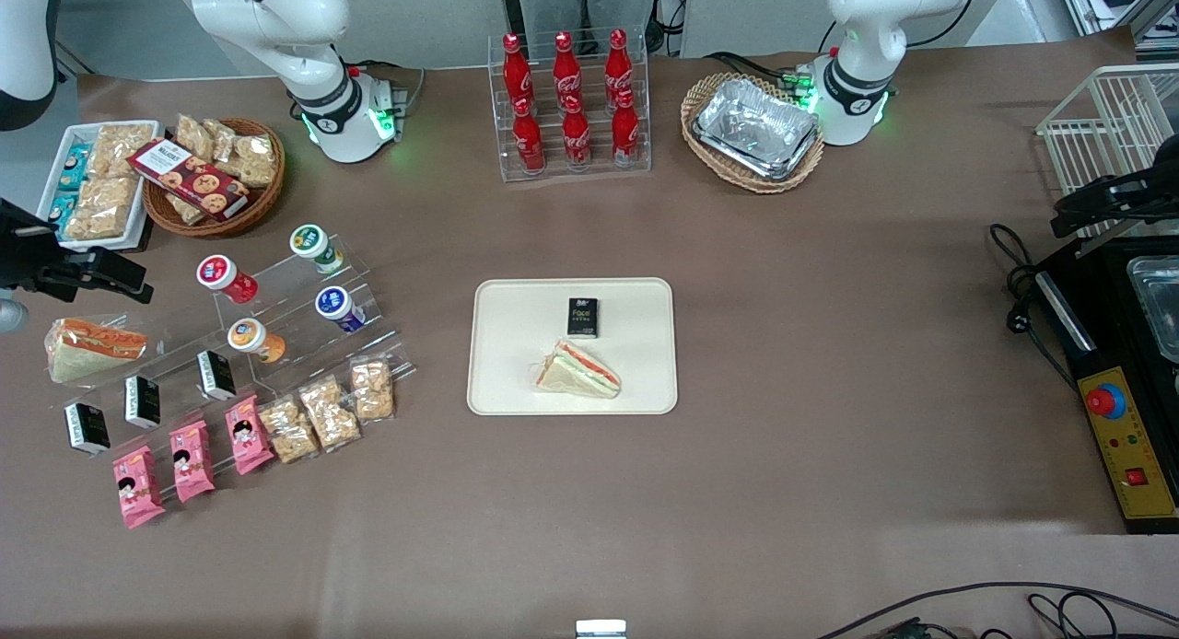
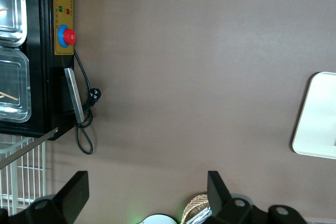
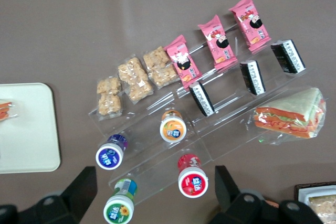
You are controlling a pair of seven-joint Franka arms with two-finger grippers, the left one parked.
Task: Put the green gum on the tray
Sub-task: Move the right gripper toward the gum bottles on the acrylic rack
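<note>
The green gum (image 1: 311, 244) is a small white bottle with a green lid, lying on the top step of a clear acrylic rack (image 1: 276, 331). It also shows in the right wrist view (image 3: 119, 207). The cream tray (image 1: 516, 344) lies flat at the table's middle and holds a wrapped sandwich (image 1: 580, 370) and a small black pack (image 1: 582, 316). One end of the tray shows in the right wrist view (image 3: 26, 129). My right gripper (image 3: 155, 192) is open and empty, held high over the rack at the working arm's end (image 1: 110, 275), with the green gum and the red-lidded bottle below, between its fingers.
On the rack are a red-lidded bottle (image 3: 192, 179), a blue-lidded bottle (image 3: 110, 153), an orange-lidded bottle (image 3: 172, 128), black packs, pink packets and snack bags. A wrapped sandwich (image 1: 92, 347) lies on the rack. A cola rack (image 1: 571, 105) and a foil tray in a basket (image 1: 755, 128) stand farther back.
</note>
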